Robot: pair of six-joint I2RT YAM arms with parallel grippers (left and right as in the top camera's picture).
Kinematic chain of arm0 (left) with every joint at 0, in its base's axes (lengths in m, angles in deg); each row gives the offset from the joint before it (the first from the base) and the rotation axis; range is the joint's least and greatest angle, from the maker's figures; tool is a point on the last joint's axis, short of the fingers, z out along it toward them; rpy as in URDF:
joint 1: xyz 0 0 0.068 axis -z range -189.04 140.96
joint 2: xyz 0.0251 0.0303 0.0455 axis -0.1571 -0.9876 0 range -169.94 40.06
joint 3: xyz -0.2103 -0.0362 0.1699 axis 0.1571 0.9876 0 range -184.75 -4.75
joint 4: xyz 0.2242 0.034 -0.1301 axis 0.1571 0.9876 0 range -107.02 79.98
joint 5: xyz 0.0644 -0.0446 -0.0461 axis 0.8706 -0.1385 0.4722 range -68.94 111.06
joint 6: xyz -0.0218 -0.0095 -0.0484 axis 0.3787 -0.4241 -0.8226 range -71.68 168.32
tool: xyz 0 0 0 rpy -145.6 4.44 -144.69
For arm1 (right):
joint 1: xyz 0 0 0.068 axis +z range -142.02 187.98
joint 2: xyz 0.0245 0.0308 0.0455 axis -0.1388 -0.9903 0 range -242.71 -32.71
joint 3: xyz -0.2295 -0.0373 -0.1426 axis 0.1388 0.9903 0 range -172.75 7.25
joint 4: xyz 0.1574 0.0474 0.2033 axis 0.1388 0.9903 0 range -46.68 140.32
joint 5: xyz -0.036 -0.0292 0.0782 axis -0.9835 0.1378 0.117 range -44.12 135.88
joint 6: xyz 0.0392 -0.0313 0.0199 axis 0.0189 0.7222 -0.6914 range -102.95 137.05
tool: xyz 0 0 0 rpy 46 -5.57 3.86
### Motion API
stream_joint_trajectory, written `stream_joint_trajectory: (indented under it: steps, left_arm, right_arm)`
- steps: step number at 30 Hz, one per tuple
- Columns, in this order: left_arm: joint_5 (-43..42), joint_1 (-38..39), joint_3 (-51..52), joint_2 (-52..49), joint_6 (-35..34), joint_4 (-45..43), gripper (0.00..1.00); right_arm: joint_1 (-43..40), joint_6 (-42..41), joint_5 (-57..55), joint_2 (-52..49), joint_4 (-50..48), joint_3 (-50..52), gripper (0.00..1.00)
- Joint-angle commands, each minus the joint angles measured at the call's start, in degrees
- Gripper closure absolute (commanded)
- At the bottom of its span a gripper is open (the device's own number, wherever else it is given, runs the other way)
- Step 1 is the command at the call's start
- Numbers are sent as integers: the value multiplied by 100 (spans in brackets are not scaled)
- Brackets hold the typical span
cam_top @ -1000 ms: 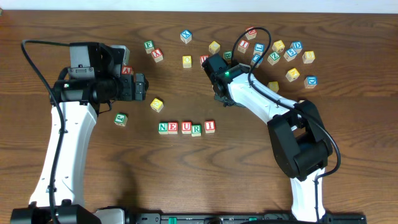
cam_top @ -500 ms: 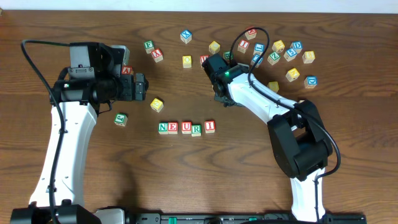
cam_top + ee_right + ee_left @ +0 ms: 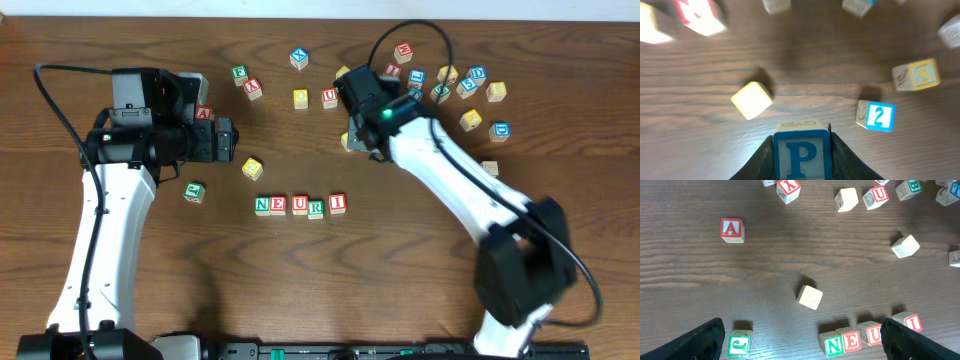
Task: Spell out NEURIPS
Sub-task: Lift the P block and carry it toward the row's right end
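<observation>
The right gripper (image 3: pixel 801 150) is clamped on the blue P block (image 3: pixel 801 157), which sits squarely between its jaws, letter facing the wrist camera. A fast swing could let it twist or slip, and a careless set-down could bump the I block (image 3: pixel 337 202) and scatter the row (image 3: pixel 299 205) reading N, E, U, R, I, which lies well apart from these jaws, toward the robot's side. The left gripper (image 3: pixel 228 140) hangs wide open and empty, that row showing between its spread jaws in its wrist view
</observation>
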State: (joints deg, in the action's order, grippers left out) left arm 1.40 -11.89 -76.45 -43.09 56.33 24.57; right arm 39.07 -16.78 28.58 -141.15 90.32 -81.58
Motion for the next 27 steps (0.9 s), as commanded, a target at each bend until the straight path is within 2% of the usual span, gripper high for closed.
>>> stream_joint_trajectory:
  steps: [1,10,14,19,27]
  left_arm:
    - [-85,-13,-129,-7,118,-2,2]
    - [-85,-13,-129,-7,118,0,2]
    - [-85,-13,-129,-7,118,-2,2]
    - [-85,-13,-129,-7,118,-2,2]
    - [-85,-13,-129,-7,118,-2,2]
  right_arm:
    - [-37,468,118,588,157,-31,73]
    - [-35,876,424,870,640,131,79]
    - [-35,1062,938,870,269,562,80]
    - [-35,986,1709,870,-638,1635,79]
    - [131,597,1698,870,-1047,2487,79]
